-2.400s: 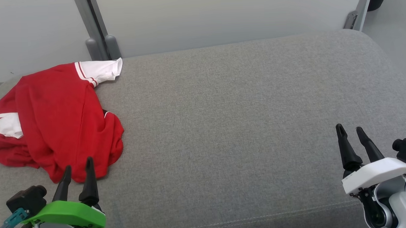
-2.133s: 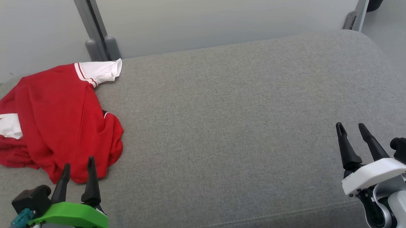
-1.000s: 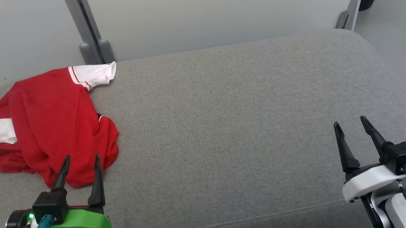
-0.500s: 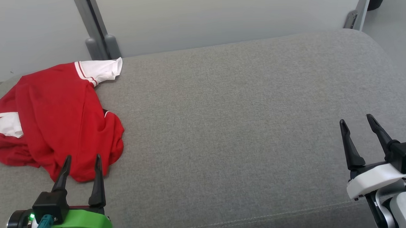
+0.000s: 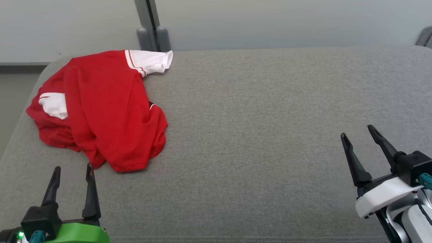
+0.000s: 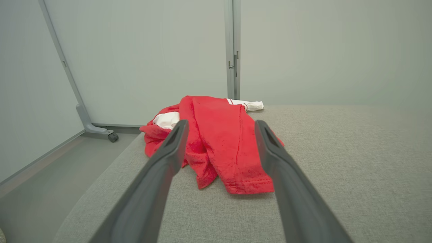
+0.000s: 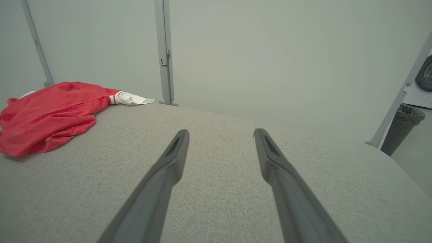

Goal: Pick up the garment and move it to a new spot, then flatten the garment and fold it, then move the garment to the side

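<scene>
Around the Grey Cushion

We see a broad grey upholstered cushion (image 5: pixel 258 109) with a seam along its near edge. Behind it stand pale wall panels (image 5: pixel 287 14), joined by a grey upright post (image 5: pixel 147 16). Off the cushion's left end we spot a caster (image 6: pixel 113 137) on the floor (image 6: pixel 40 182), and past its right end a dark bin (image 7: pixel 403 130).

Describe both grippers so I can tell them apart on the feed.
The left gripper has a green housing; the right gripper has a white one. Each carries two long, dark, tapered jaws, a black camera block and a teal cable plug. A small green light glows on the left one.
</scene>
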You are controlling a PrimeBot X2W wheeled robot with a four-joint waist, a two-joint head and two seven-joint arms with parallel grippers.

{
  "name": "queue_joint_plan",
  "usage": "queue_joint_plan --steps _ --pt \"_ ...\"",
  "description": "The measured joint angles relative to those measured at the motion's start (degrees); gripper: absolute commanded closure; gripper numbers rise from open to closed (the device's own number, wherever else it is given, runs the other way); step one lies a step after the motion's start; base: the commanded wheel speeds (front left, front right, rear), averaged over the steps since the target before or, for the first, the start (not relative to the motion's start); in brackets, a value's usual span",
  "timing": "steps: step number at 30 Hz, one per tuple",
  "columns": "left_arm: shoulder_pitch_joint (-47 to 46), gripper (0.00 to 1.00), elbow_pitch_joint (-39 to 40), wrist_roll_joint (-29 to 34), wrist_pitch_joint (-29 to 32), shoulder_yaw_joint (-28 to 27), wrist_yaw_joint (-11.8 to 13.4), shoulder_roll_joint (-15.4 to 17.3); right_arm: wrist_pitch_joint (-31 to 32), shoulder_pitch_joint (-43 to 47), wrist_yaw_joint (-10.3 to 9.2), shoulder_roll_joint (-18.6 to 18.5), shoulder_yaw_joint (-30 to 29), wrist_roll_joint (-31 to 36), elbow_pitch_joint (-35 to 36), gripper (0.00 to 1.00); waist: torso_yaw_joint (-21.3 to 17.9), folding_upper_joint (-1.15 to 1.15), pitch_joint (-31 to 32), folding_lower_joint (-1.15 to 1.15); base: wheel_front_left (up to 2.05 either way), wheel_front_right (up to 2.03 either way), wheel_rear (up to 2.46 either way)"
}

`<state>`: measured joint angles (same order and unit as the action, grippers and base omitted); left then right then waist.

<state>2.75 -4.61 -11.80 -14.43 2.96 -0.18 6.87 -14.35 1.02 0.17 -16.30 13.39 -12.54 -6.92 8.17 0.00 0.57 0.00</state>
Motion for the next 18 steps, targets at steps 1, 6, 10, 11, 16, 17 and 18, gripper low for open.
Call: queue_joint_plan --steps 1,6,10,11,16,17,18 --pt "0.2 0.00 0.2 0.0 0.0 -0.5 0.2 0.0 0.0 -0.4 0.42 0.1 0.4 0.1 -0.3 0.00 0.8 0.00 0.0 0.00 0.00 0.00 0.00" --pt "2.2 0.00 0.7 0.1 0.0 -1.7 0.6 0.0 0.0 -2.1 1.34 0.6 1.4 0.4 -1.5 0.00 4.7 0.00 0.2 0.00 0.00 0.00 0.00" --pt "2.3 0.00 1.2 0.7 0.0 -1.8 0.7 0.0 0.0 -2.3 1.75 1.0 1.2 0.4 -2.3 0.00 7.8 0.00 0.4 0.00 0.00 0.00 0.00" --pt "2.3 0.00 1.2 0.7 0.0 -1.6 0.6 0.0 0.0 -2.3 1.74 1.0 0.9 0.4 -2.5 0.00 8.6 0.00 0.5 0.00 0.00 0.00 0.00" --pt "2.2 0.00 0.5 1.2 0.0 0.3 -0.9 -0.1 0.0 -2.0 0.65 1.0 -1.5 0.4 -2.7 0.00 12.6 0.00 0.8 0.00 0.00 0.00 0.00" --pt "2.2 0.00 0.3 1.2 0.0 0.2 -0.9 -0.1 -0.1 -2.0 0.69 1.0 -1.5 0.4 -2.7 0.00 13.5 0.00 0.9 0.00 0.00 0.00 0.00" --pt "2.2 0.00 0.2 1.2 0.0 0.0 -0.9 -0.1 -0.1 -2.0 0.73 1.1 -1.4 0.4 -2.7 0.00 14.2 0.00 0.9 0.00 0.00 0.00 0.00"
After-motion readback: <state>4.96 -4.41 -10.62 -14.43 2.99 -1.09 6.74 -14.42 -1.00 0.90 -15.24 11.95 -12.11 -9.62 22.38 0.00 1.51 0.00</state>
